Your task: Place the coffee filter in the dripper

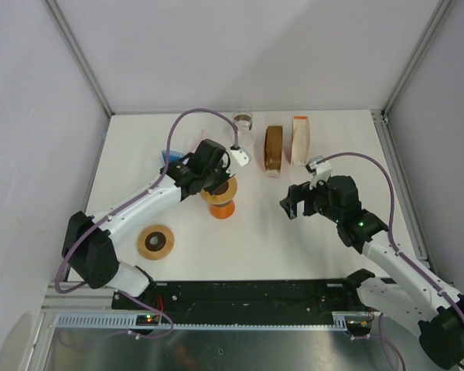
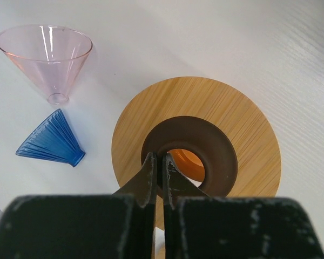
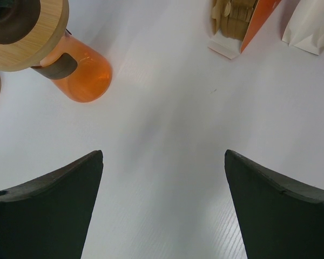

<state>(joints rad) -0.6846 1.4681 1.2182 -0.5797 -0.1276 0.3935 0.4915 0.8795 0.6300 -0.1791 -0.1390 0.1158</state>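
Note:
My left gripper is shut on the dark inner collar of a wooden ring, holding it over the mouth of an orange carafe. From above, the ring covers the carafe beneath my left gripper. A clear pink cone dripper and a blue ribbed cone lie on the table beyond. A stack of brown coffee filters and a white stack stand at the back. My right gripper is open and empty over bare table.
A second wooden ring lies near the left arm's base. A small clear cup stands at the back edge. In the right wrist view the carafe with its ring is at upper left and the filter stacks at the top.

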